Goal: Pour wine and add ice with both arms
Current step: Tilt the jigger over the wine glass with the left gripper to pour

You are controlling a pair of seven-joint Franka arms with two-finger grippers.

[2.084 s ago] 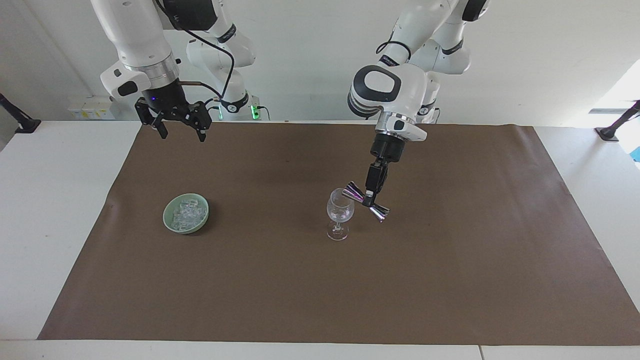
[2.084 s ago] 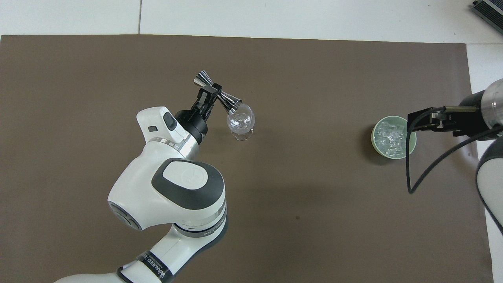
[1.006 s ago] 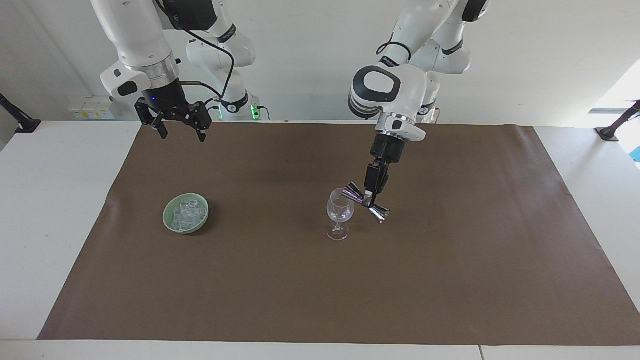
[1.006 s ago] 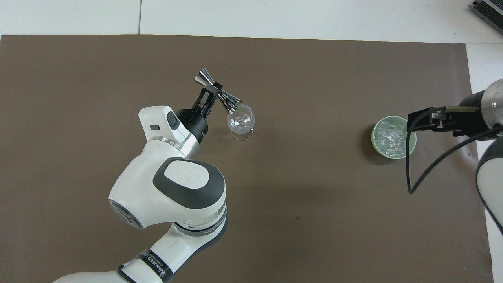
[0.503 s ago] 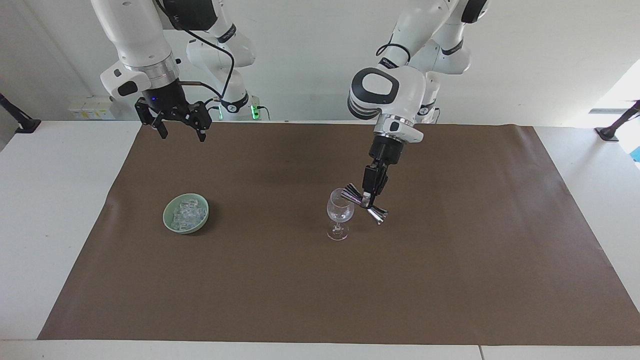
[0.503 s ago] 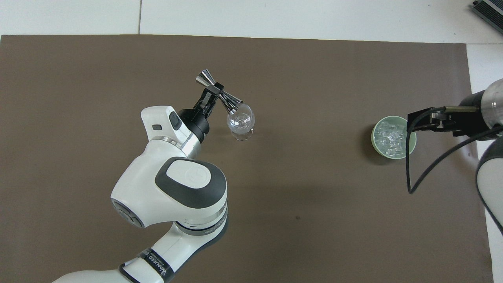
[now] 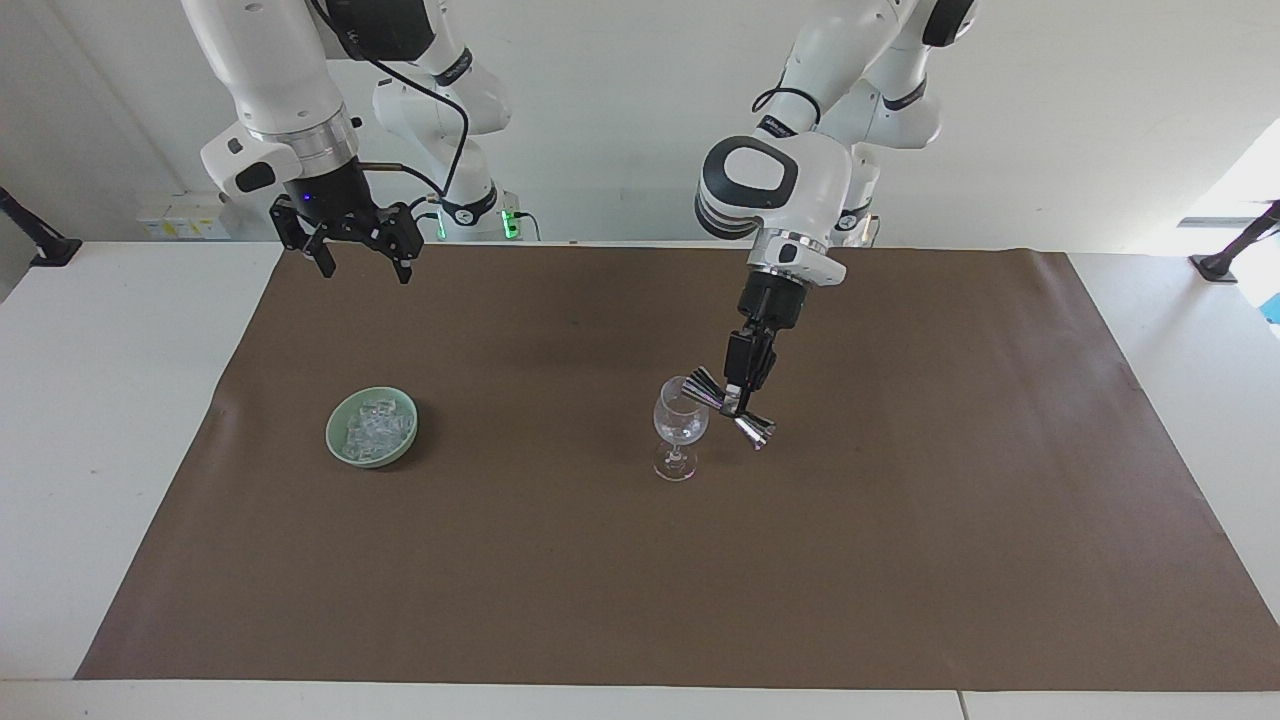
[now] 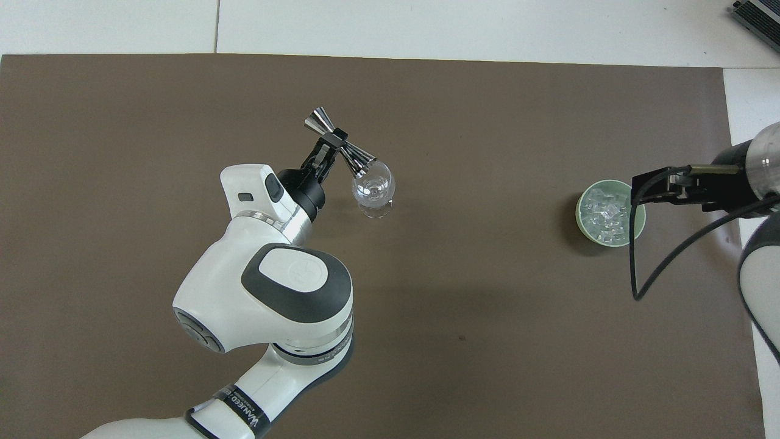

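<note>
Two white robot arms work above a table covered by a brown mat (image 7: pixel 900 560).

The left gripper (image 7: pixel 737 398) hangs over the middle of the mat, its fingers clamped tight around the narrow waist of a shiny metal jigger (image 7: pixel 730 404), a double-ended measuring cup shaped like an hourglass. The jigger lies tilted on its side. One cone points away from the gripper toward the right arm's end of the table, and its mouth sits at the rim of a clear stemmed wine glass (image 7: pixel 679 428). The other cone angles up and out toward the left arm's end. The wine glass stands upright on the mat, just beside and below this gripper, on the side toward the right arm. Whether any liquid is in the glass or flowing from the jigger cannot be told.

The right gripper (image 7: pixel 364 258) waits high in the air, over the mat's edge at the right arm's end, with its two fingers spread wide apart and holding nothing. Below it, farther from the robots, a small pale green bowl (image 7: pixel 334 436) rests on the mat. The ice (image 7: pixel 375 425) lies heaped inside this bowl as small clear cubes. The bowl is well apart from the wine glass and the left gripper.
</note>
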